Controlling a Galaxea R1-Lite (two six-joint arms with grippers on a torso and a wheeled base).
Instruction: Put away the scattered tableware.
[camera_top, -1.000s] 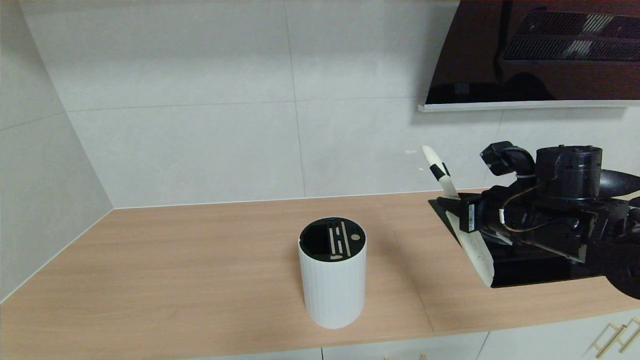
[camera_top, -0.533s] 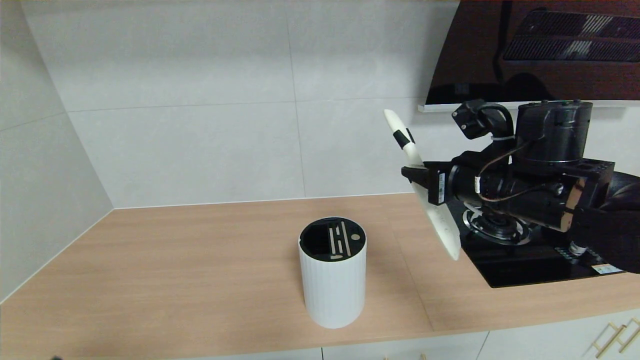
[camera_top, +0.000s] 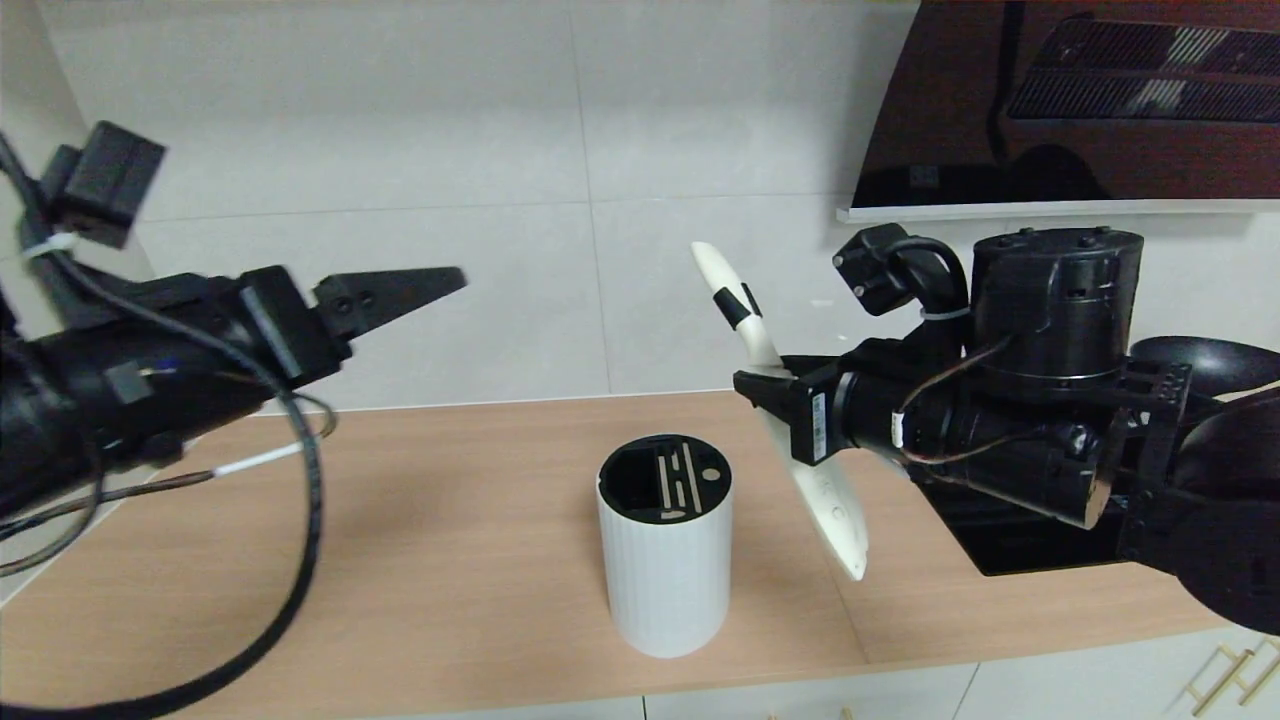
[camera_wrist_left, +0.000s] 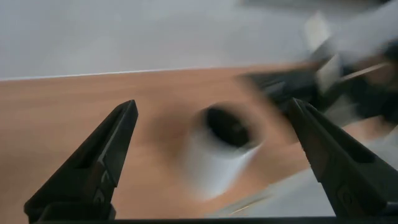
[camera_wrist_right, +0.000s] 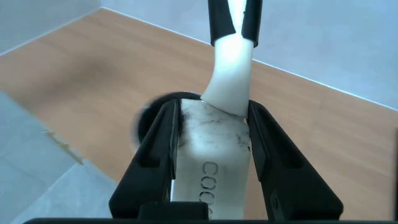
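While my right gripper (camera_top: 770, 392) clamps the white spatula (camera_top: 828, 505) just right of the utensil holder (camera_top: 665, 570), my left gripper (camera_wrist_left: 211, 106) gapes open.

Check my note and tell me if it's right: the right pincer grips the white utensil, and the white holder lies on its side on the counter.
Not quite. The holder stands upright on the counter with its slotted top facing up, as the head view shows. The rest is right: the right pincer grips the white utensil.
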